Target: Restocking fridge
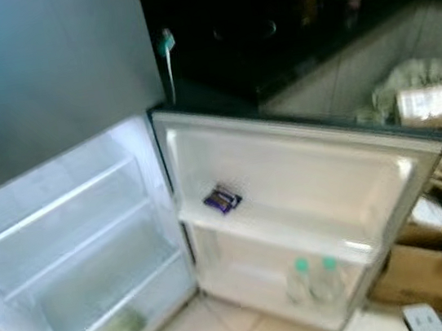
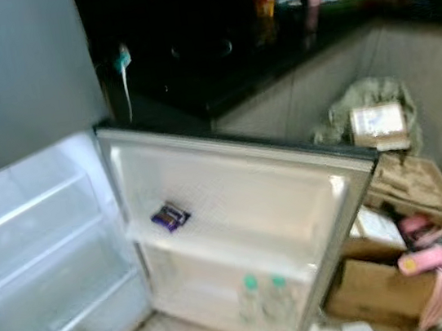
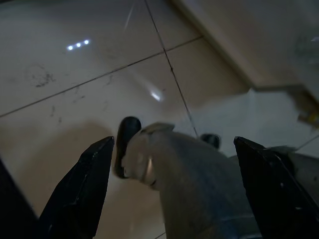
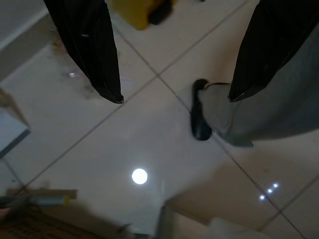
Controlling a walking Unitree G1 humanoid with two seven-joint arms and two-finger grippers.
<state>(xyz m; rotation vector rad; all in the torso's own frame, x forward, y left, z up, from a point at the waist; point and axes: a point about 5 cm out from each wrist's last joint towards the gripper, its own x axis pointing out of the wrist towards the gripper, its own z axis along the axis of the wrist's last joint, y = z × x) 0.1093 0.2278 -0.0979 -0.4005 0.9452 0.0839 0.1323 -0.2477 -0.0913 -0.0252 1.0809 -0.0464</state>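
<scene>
The grey fridge is standing open low in front of the robot, its wire-edged shelves lying mostly bare, with something green and blurred sitting at the bottom left. Its white inner door is swinging out to the right. A small dark purple packet is resting on the upper door shelf, and two clear plastic bottles with green caps are standing side by side in the lower door rack.

Both arms are hanging idle. The left gripper is pointing down at the pale tiled floor, its two black fingers spread wide and holding nothing; the robot's own grey leg and dark foot are showing between them. The right gripper is likewise gaping over the tiles, empty.

To the right of the door, an open brown cardboard box is sitting on the floor with pink items spilling from it, probably the stock.

The risk, as I judge it, is the open door: it is standing just beside the box, so a turn toward the stock could knock it. With the head views blurring, any reach now could miss.
</scene>
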